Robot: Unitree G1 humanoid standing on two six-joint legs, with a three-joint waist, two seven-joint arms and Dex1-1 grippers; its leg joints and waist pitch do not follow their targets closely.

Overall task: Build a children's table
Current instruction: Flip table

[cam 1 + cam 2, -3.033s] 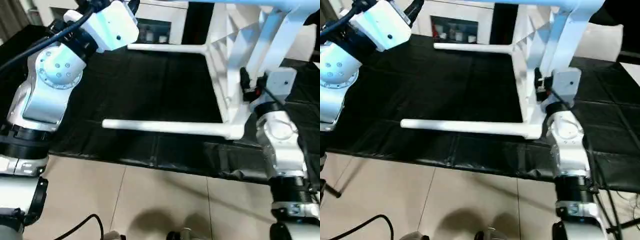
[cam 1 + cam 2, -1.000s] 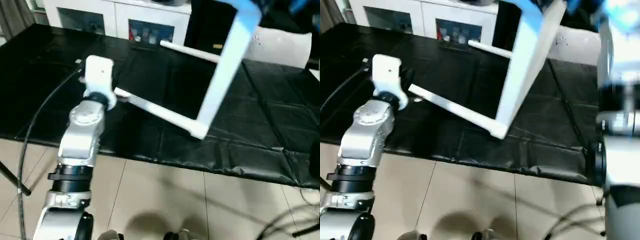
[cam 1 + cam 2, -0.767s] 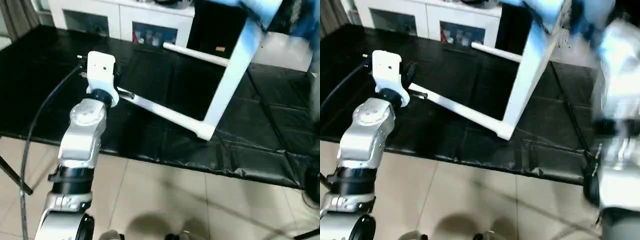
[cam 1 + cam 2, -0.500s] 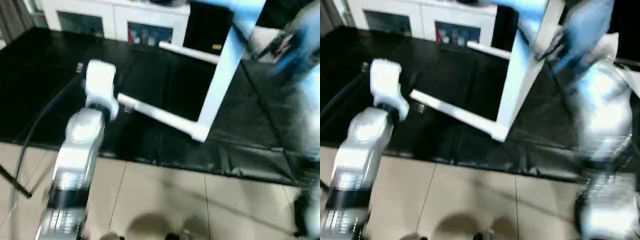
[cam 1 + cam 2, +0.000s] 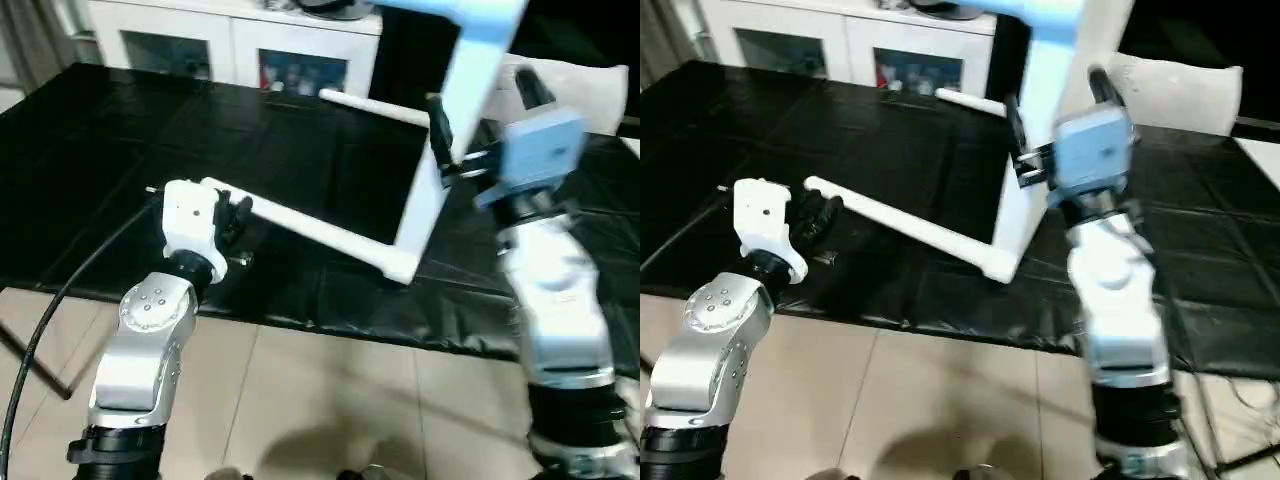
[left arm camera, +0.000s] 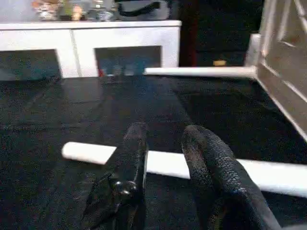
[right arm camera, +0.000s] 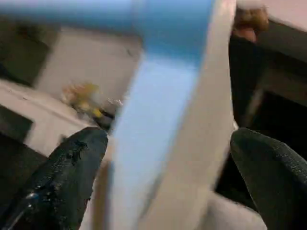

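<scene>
Left claw fingers part-open, straddling the free end of one leg without visibly gripping it. Right claw spread wide (edge of the table top between its fingers, contact unclear). Table stands tipped on edge on black mat, at 2 o'clock from left claw.

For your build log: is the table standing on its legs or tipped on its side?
Tipped on its side. The table top stands on edge on the black mat, and two legs stick out level above it.
</scene>
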